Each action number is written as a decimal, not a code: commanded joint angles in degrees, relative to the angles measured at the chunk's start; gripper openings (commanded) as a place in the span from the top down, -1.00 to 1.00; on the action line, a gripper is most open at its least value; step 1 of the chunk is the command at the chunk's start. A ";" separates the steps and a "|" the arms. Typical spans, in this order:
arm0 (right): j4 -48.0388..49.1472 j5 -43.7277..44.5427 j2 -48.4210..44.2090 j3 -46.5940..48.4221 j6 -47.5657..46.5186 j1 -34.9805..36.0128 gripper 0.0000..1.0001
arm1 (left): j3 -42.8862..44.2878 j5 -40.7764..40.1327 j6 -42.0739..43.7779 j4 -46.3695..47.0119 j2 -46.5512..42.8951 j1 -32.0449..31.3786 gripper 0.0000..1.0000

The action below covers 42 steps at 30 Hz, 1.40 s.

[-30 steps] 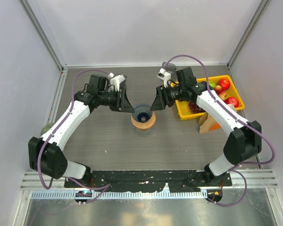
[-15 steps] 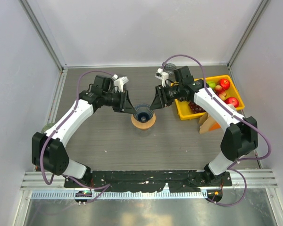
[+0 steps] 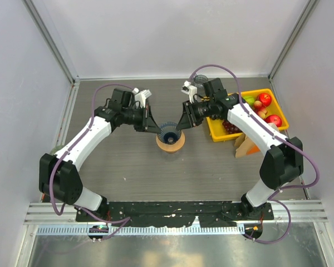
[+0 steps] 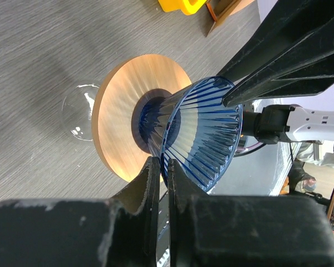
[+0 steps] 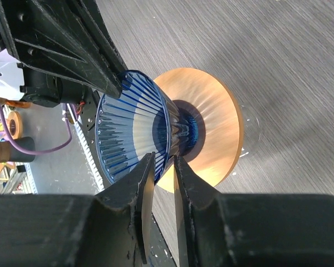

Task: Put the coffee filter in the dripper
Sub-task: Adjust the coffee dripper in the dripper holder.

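Note:
The dripper is a blue ribbed glass cone on a round wooden base, standing mid-table. My left gripper is at its left rim; in the left wrist view the gripper is shut, with the cone's rim pinched between its jaws. On the opposite side, my right gripper straddles the right rim. In the right wrist view this gripper keeps a narrow gap around the cone's wall. I cannot pick out the coffee filter as a separate thing.
A yellow basket of fruit stands at the right, with an orange-and-brown carton in front of it. A clear cup is behind the right wrist. Something green lies at the left edge, under the left arm.
Both grippers have moved inward to the dripper's rim from opposite sides, and their jaws have narrowed. The dripper has stayed in place.

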 commanded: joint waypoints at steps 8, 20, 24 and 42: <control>-0.60 3.86 1.16 0.22 -1.97 -0.14 0.76 | 1.13 -0.06 -0.09 -0.22 2.04 -0.37 1.00; -0.78 5.61 3.01 0.49 -4.26 -0.41 0.89 | 2.27 -1.20 -0.01 -0.84 3.71 -1.34 1.00; -1.13 6.14 3.10 0.14 -5.23 -0.49 0.89 | 2.27 -2.25 1.05 -1.72 4.59 -1.34 1.00; -1.31 5.97 2.92 0.57 -7.25 -0.58 0.72 | 1.92 -4.45 4.91 -3.39 4.59 -1.60 0.80</control>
